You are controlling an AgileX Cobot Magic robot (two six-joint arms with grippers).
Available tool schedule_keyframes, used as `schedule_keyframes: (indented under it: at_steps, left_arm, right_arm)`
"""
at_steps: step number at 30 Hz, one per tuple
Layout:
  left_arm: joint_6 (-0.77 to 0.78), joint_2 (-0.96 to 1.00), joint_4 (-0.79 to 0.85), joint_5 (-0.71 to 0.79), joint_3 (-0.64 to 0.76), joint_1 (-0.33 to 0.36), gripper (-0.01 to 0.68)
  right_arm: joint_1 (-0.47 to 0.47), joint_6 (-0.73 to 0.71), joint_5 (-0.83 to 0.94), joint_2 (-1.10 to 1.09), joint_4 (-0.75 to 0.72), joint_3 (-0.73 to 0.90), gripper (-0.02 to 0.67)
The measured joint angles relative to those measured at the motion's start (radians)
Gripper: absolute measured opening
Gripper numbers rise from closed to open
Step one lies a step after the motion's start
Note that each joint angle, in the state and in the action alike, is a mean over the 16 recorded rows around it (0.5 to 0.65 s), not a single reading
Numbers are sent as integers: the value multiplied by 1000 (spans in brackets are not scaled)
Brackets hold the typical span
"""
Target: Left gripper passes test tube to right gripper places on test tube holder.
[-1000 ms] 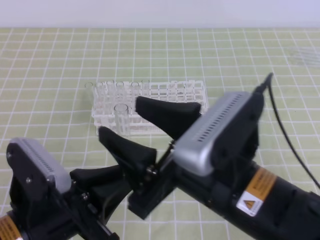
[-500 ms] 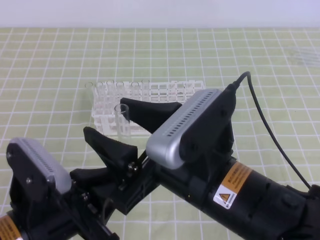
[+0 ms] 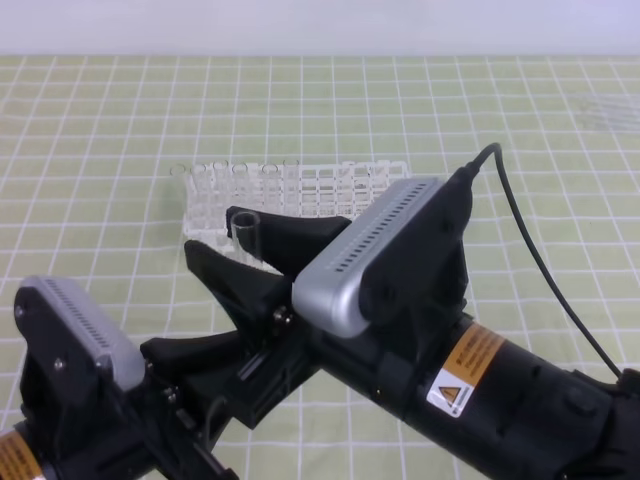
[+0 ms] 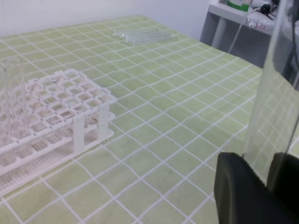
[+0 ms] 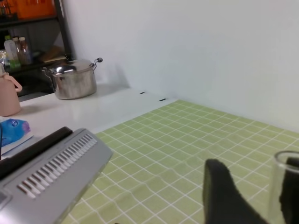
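Centre-left of the high view: test tube (image 3: 246, 232) stood upright in front of the test tube holder (image 3: 300, 195). Right gripper (image 3: 240, 248) had both jaws still open around the tube. Left gripper (image 3: 205, 375), lower left, pinched the tube's lower part; the left wrist view showed glass (image 4: 275, 107) between dark fingers (image 4: 243, 191).

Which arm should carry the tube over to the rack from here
Right, probably. The right gripper has its fingers around the test tube top, nearer the test tube holder; the left gripper holds it below.
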Motion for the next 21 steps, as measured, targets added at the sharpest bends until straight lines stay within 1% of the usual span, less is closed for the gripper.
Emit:
schedule_keyframes:
  at_steps: [21]
  left_arm:
    - [2, 0, 11, -28, 0, 0, 9]
  right_arm:
    - [-2, -3, -7, 0, 0, 0, 10]
